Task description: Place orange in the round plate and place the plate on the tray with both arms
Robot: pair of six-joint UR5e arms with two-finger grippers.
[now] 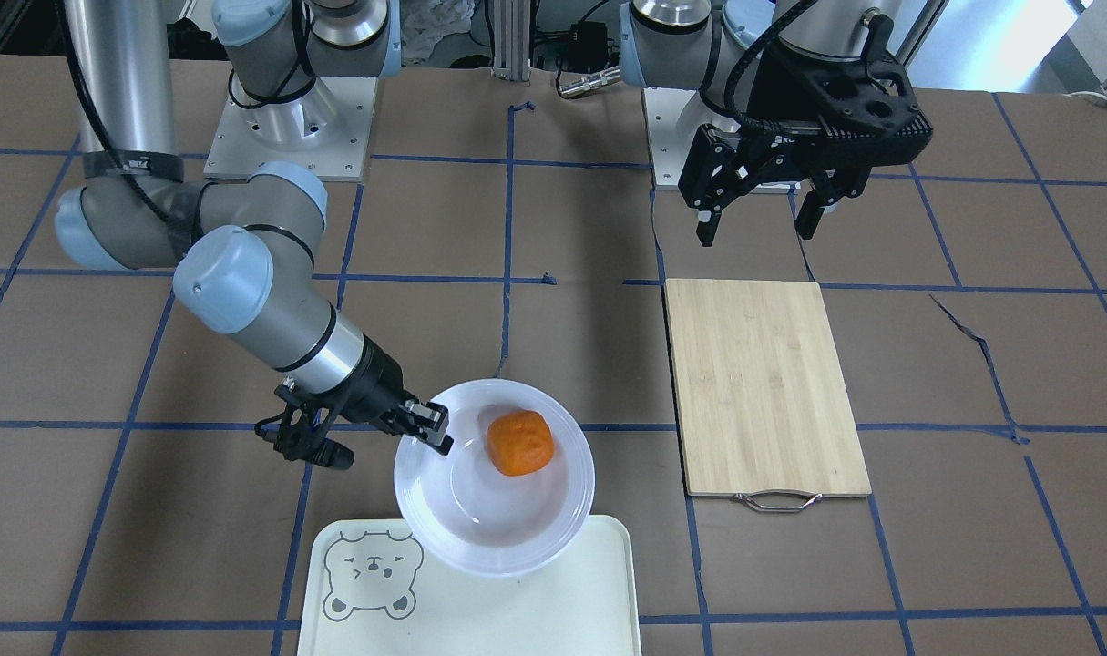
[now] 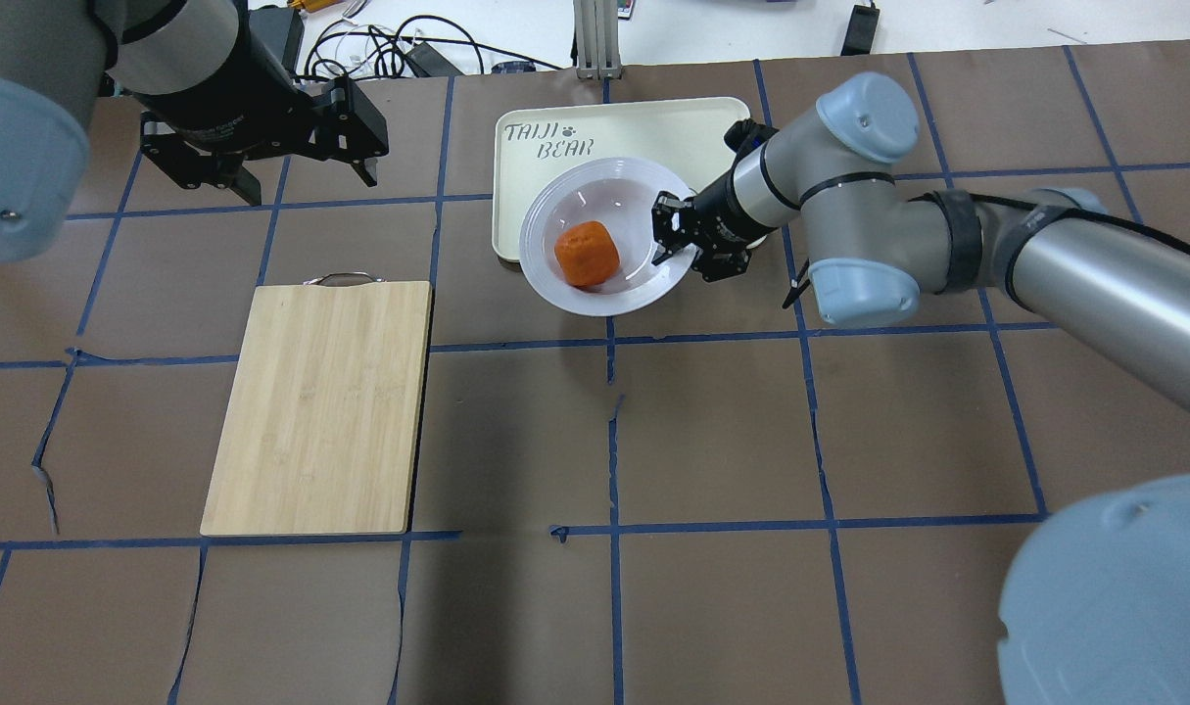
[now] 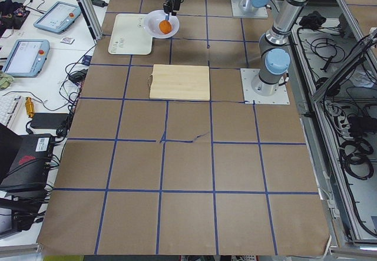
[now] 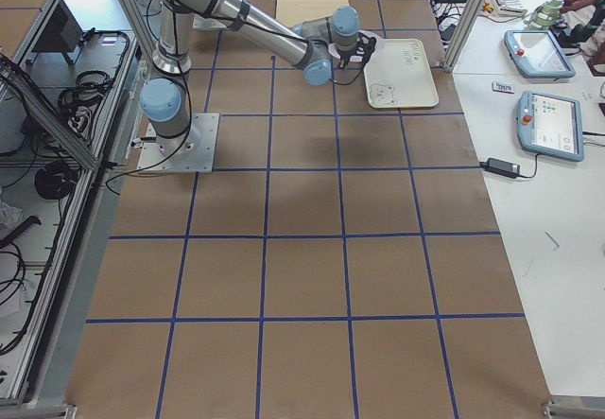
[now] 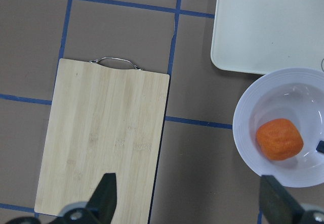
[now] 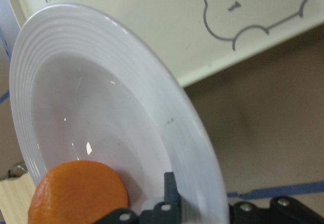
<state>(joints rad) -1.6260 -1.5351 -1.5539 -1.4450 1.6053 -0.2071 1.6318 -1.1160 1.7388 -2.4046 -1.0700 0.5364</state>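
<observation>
The orange [image 1: 519,442] [image 2: 587,253] lies in the well of the white round plate [image 1: 517,556] [image 2: 541,211]. My right gripper [image 1: 430,430] [image 2: 675,230] is shut on the plate's rim, on the side away from the cutting board. The plate is tilted and overlaps the near edge of the cream tray [image 1: 517,610] [image 2: 653,127]. The right wrist view shows the plate's rim [image 6: 126,72] over the tray [image 6: 152,21] and its bear drawing. My left gripper [image 1: 755,235] [image 2: 306,184] hangs open and empty, well above the table near the board.
A bamboo cutting board [image 1: 767,387] [image 2: 320,406] with a metal handle lies on the brown, blue-taped table on the left arm's side. Off the table's far edge are cables and tablets [image 4: 548,126].
</observation>
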